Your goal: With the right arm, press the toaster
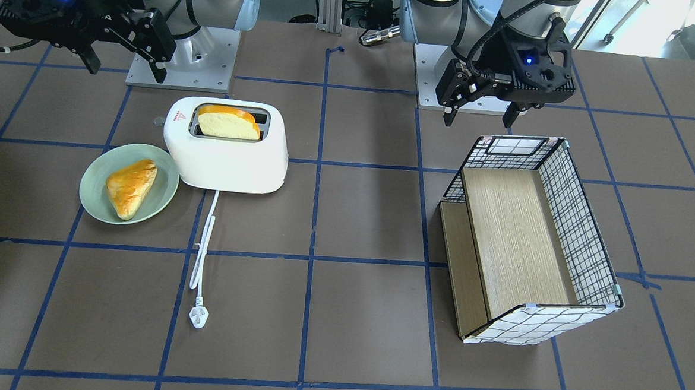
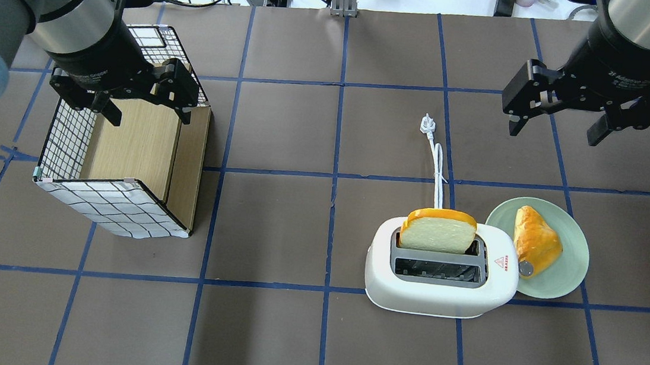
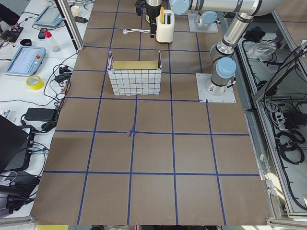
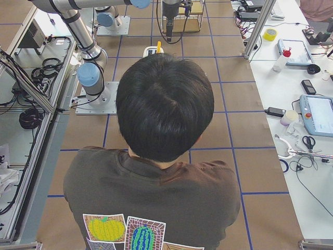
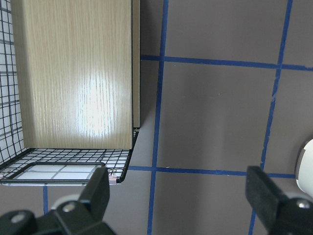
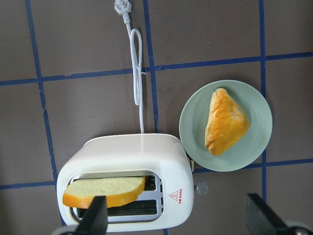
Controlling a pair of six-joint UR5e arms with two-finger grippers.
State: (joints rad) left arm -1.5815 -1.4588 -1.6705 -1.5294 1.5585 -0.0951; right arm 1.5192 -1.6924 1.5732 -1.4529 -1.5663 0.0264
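Note:
The white toaster [image 1: 230,162] stands on the brown table with a bread slice [image 1: 229,123] upright in one slot; it also shows in the overhead view [image 2: 439,292] and the right wrist view [image 6: 127,152]. Its white cord and plug [image 1: 199,317] lie on the table. My right gripper [image 2: 557,124] is open and empty, hanging high above the table beyond the plate, apart from the toaster; it also shows in the front-facing view [image 1: 127,70]. My left gripper [image 2: 149,118] is open and empty above the basket.
A green plate [image 2: 566,283] with a golden pastry [image 2: 536,241] touches the toaster's end. A wire basket [image 2: 114,207] with a wooden insert lies on the left side. A person's head fills the exterior right view [image 4: 164,104].

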